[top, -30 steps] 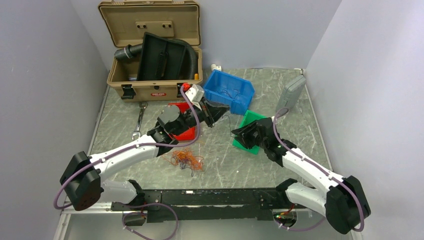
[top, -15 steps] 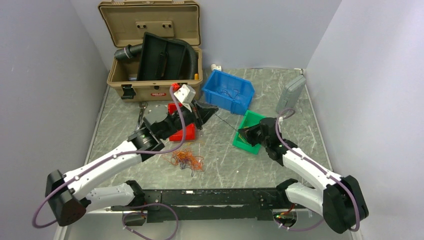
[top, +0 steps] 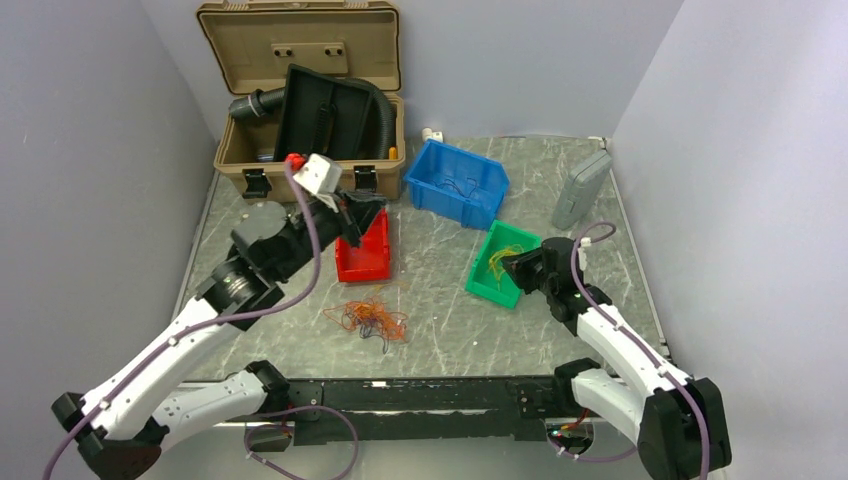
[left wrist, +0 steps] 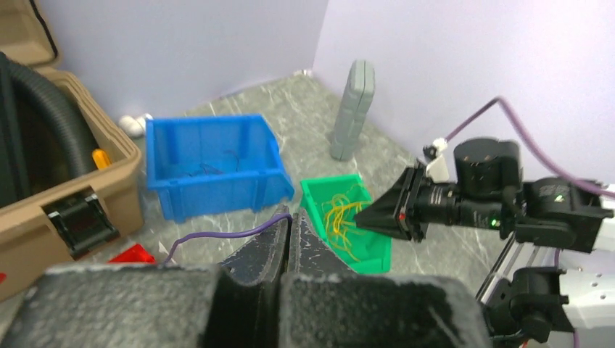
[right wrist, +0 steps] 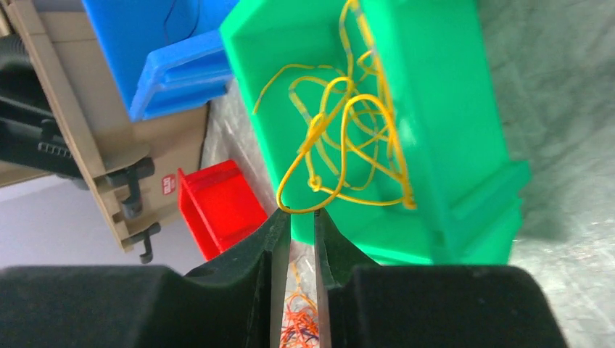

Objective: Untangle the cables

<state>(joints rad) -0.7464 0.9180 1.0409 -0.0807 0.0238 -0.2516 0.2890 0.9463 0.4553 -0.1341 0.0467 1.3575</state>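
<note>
The tangled cables (top: 372,320) were seen heaped on the table (top: 450,315) near the red bin (top: 365,262), yellow strands (right wrist: 348,138) coiled in the green bin (right wrist: 450,109) before the slightly parted right gripper (right wrist: 302,214), the left gripper (left wrist: 289,219) closed tight.

Bright, even diffuse light, soft faint shadows, overhead view sharp, wrist views blurred up close

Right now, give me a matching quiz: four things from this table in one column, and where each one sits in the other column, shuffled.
Things:
1 yellow wires
2 orange tangle
3 black hose
4 dark thin wires

Places:
A tan case
B bare table
C blue bin
D green bin

Pairs: 1-D, 2-B, 3-A, 4-C
</note>
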